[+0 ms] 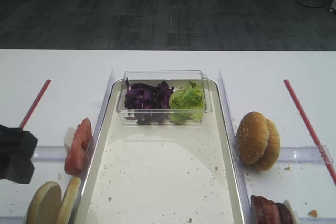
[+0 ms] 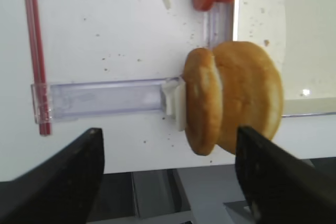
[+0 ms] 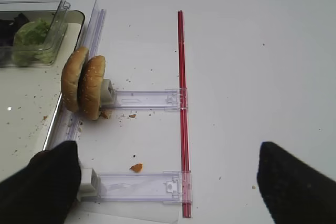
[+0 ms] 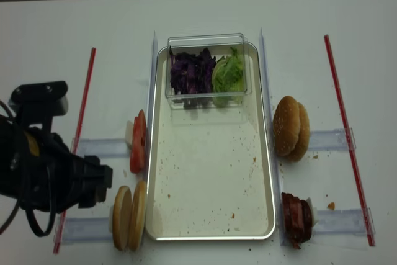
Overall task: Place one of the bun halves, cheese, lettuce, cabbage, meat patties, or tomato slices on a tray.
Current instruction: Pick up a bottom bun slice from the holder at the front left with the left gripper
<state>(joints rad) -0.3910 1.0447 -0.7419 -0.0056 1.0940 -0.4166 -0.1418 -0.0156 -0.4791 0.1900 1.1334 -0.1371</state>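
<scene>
top view and both wrist views, all places given from the tray [image 4: 211, 215], whose floor holds only crumbs and, at its far end, a clear box [image 4: 208, 69] of cabbage [image 4: 191, 71] and lettuce [image 4: 229, 72]. the bun halves [image 4: 129, 216] stand on edge as a touching pair just outside the tray's left rim at its near corner, propped against a white stop on a clear rail [image 2: 100, 98]; the tomato slices [image 4: 137, 142] stand on edge further along the same rim, and the patties [image 4: 296, 218] beside the right rim's near corner, with sesame buns [image 4: 290, 127] further up that side. the left gripper [image 2: 168, 177] hovers left of the bun halves, fingers [image 2: 73, 177] spread wide and holding nothing; in its wrist view the pair sits in line with the gap. the right gripper [image 3: 168, 182] hangs clear of the patties, fingers likewise apart and empty. the step in hand appears to be the approach to a bun half. to do it well, separate the half nearer the tray, close across its thin thickness, and avoid toppling its neighbour. each half's flat faces point left and right; its discs run parallel to the tray's long side.
</scene>
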